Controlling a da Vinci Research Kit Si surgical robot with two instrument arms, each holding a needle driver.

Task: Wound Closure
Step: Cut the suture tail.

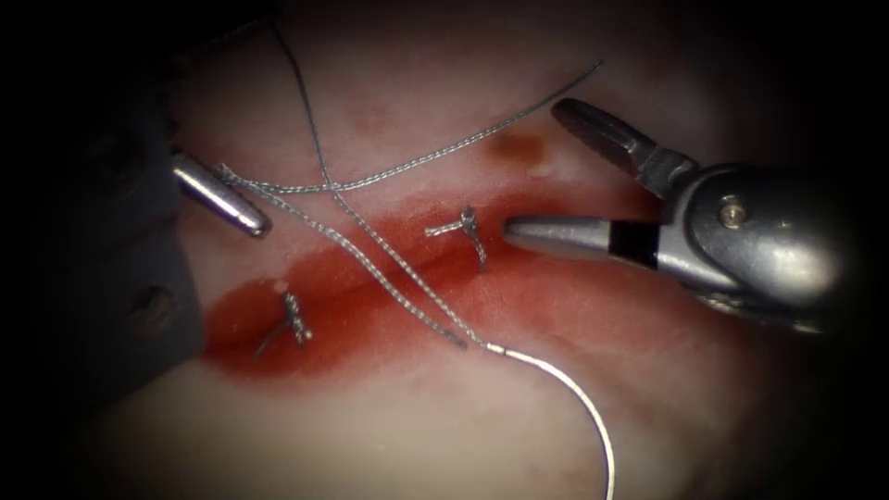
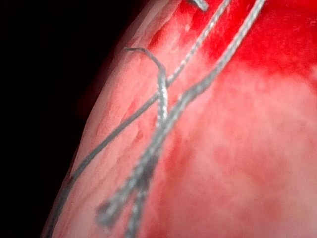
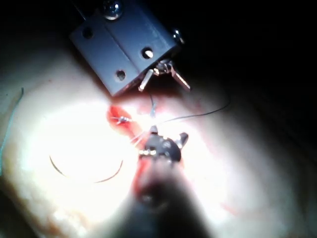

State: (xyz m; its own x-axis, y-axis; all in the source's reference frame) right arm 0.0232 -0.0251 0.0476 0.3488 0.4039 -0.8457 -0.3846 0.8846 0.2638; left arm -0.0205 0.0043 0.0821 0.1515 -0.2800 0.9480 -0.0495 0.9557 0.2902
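Endoscope view: my right tool (image 1: 542, 171) hangs with jaws spread, empty, beside the knotted stitch (image 1: 468, 227); my left tool (image 1: 222, 196) is open beside the thread (image 1: 389, 264), holding nothing. The needle (image 1: 579, 398) lies free on the tissue (image 1: 417, 426) below the cut (image 1: 389, 296). Left wrist view: thread strands (image 2: 163, 124) cross. Right wrist view: the needle (image 3: 86, 173) rests loose.

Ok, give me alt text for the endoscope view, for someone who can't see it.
The right tool hangs open and empty over a red cut with two knots. The left tool is open and empty beside the thread leading to the needle, which lies free on the tissue.
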